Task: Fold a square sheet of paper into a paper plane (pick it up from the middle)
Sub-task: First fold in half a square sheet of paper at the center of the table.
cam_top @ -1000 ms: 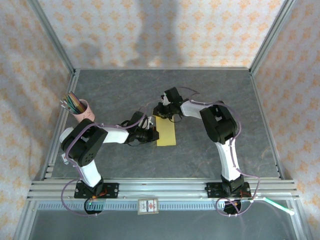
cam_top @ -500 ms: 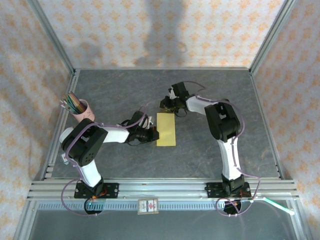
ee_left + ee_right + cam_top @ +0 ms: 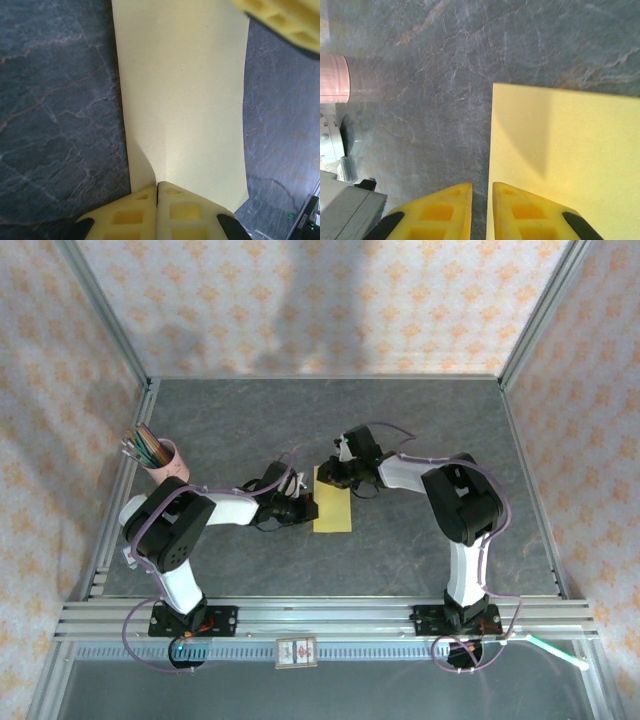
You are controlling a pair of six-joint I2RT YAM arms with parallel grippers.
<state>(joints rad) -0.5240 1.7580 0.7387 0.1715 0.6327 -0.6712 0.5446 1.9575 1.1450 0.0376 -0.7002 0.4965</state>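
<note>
Yellow square sheet of paper (image 3: 334, 500): it is seen lying flat at the table's centre, folded in half into an oblong; no dart shape has been made yet.
Left gripper (image 3: 305, 510): it is found at the oblong's 9 o'clock edge. Its fingers (image 3: 147, 212) are pressed together with the paper's edge drawn up into their seam, so the sheet is judged to be pinched there.
Right gripper (image 3: 332, 478): it is placed over the 9 o'clock edge, near the far corner. Its fingers (image 3: 502, 200) are parted by a narrow gap, one over paper and one over bare table, and nothing is held between them.
Change: within the last second the right gripper was taken off the sheet's far edge, carried out toward 12 o'clock, and brought back over the 9 o'clock edge, near the far corner. The sheet and the left gripper were not moved.
Meaning: the half fold is taken as pressed. A corner fold is judged to be next, with the left pinch serving as anchor.
Table (image 3: 250, 420): dark grey, stone-veined, matt.
Cup (image 3: 165, 462): pink, filled with coloured sticks, set toward 9 o'clock, well apart from the sheet.
Room: cream-and-orange patterned walls (image 3: 300, 300) are hung on a metal frame (image 3: 110, 330).
</note>
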